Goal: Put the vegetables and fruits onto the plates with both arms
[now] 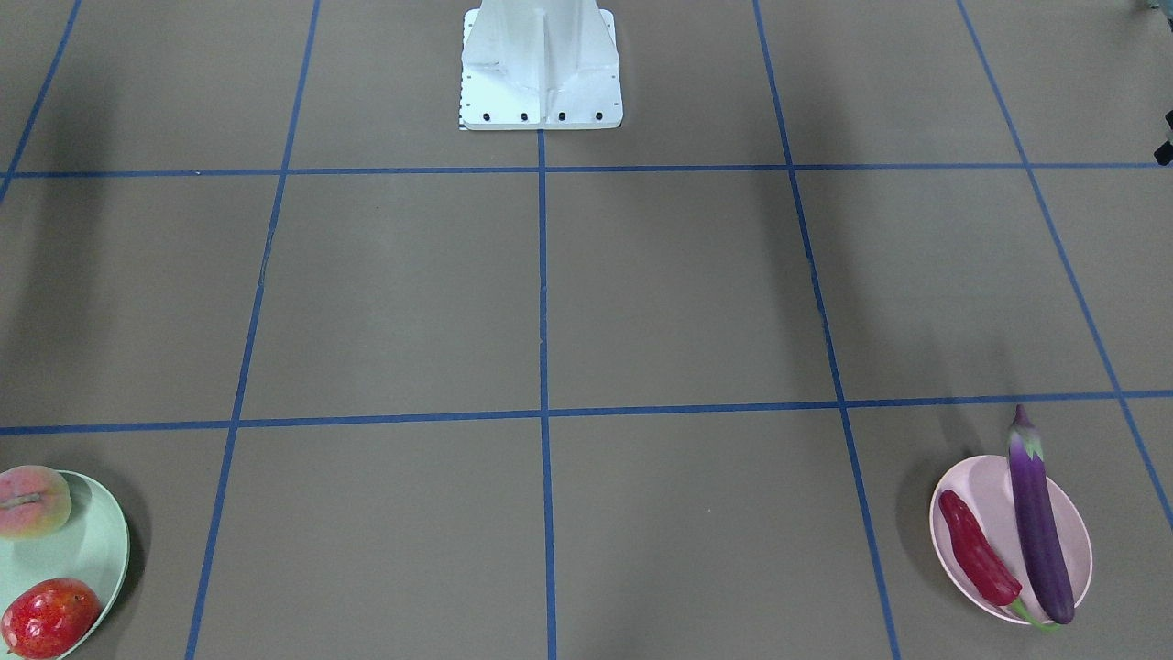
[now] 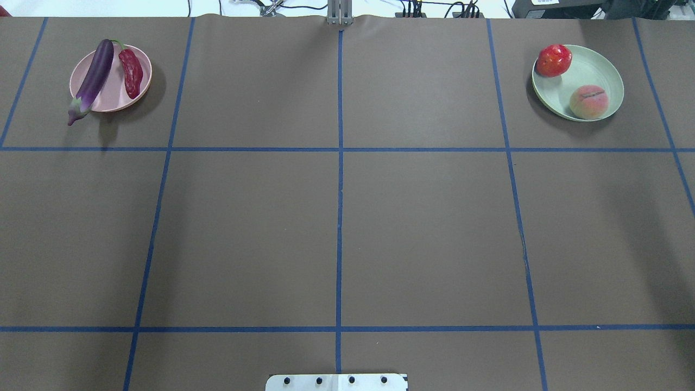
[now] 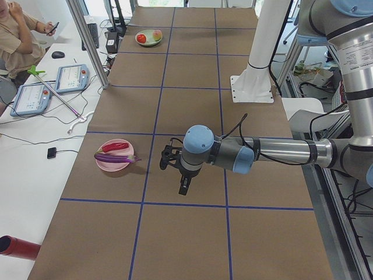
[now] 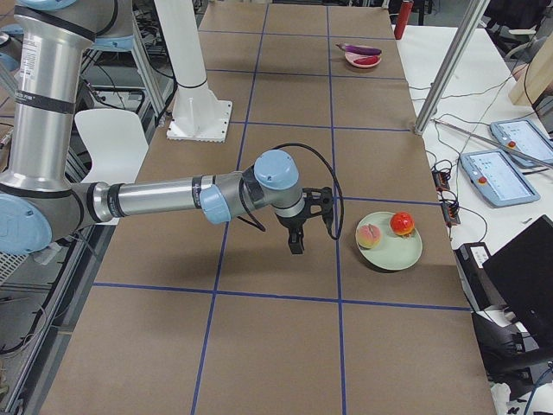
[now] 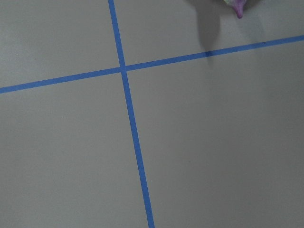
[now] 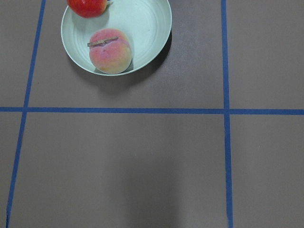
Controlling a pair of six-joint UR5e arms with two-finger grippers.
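The purple eggplant point(image 2: 95, 76) and the red chili point(image 2: 131, 73) lie on the pink plate point(image 2: 111, 95) at the far left; the eggplant's calyx end hangs over the rim. Its tip shows in the left wrist view point(image 5: 239, 8). The peach point(image 2: 589, 102) and the red fruit point(image 2: 554, 60) sit on the mint green plate point(image 2: 594, 68) at the far right. The left gripper point(image 3: 183, 186) hangs above the table, apart from the pink plate point(image 3: 108, 165). The right gripper point(image 4: 296, 246) hangs beside the green plate point(image 4: 397, 251). I cannot tell whether either is open or shut.
The white pedestal base point(image 2: 336, 382) stands at the table's near middle. Blue tape lines grid the brown table. Along the operators' side are a metal post point(image 3: 87, 41), tablets point(image 3: 71, 77), cables and a red cylinder point(image 3: 17, 248). A person point(image 3: 20, 35) sits there.
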